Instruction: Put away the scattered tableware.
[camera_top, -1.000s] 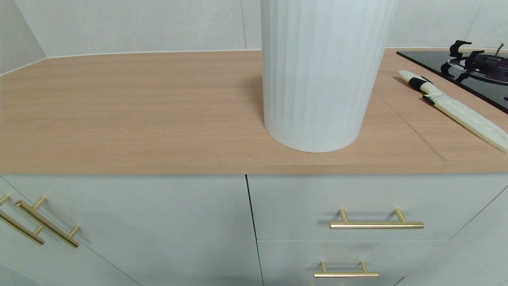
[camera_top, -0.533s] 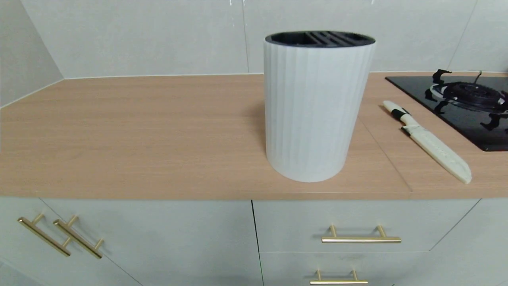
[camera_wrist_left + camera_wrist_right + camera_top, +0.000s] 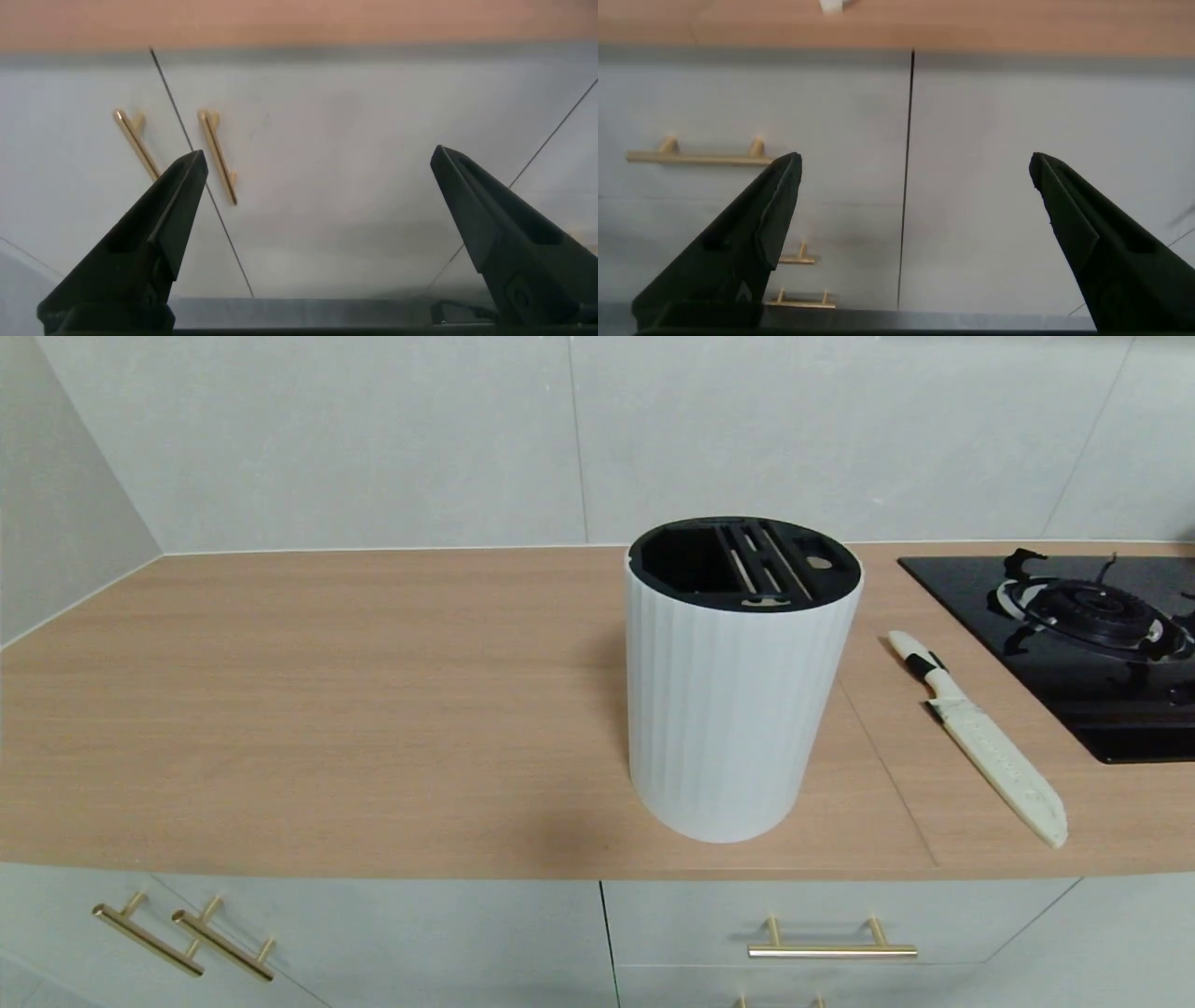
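A white ribbed knife holder (image 3: 738, 700) with a black slotted top stands upright near the front edge of the wooden counter (image 3: 327, 709). To its right a cream-coloured knife (image 3: 980, 740) with a black band on the handle lies flat on the counter, blade toward the front edge. My left gripper (image 3: 318, 154) is open below counter level, facing grey cabinet doors with nothing between its fingers. My right gripper (image 3: 914, 159) is also open and holds nothing, facing the drawer fronts under the counter.
A black gas hob (image 3: 1074, 635) with a burner grate fills the counter's back right. Tiled walls close the back and left. Brass handles sit on the cabinet doors (image 3: 177, 938) and drawers (image 3: 831, 949) below. The counter's left half is bare wood.
The head camera has risen and tilted, so the holder's slotted top and more wall now show. The holder and knife have not moved on the counter.
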